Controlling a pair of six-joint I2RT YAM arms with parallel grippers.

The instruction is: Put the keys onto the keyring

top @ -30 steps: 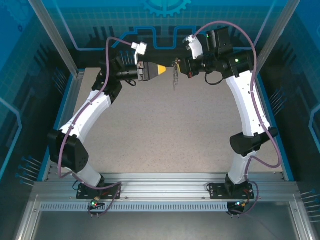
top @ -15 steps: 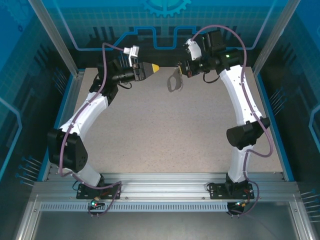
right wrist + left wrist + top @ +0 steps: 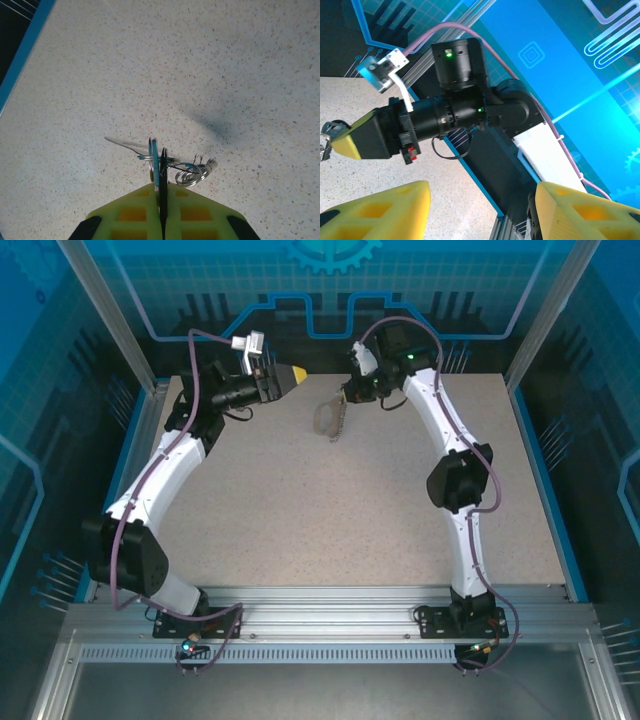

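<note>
1. Bench: speckled beige surface. Both arms reach to its far end, and their hands face each other, well apart.
2. Right hand: fingers pressed together, clamped on the keyring. In the top view the keyring hangs below the fingertips, above the far middle of the bench.
3. Right wrist view: the keyring appears edge-on as a narrow grey-blue band rising from the closed yellow fingertips.
4. Thin black piece: stands just beside the band and runs down into the seam between the fingers. It cannot be told whether this is a key.
5. Silvery rings: a small cluster hangs at the right side of the band, near the fingertips. A thin wire-like end sticks out to the left.
6. Left hand: held to the left of the keyring and not touching it. In the left wrist view its yellow fingers stand wide apart with nothing between them.
</note>
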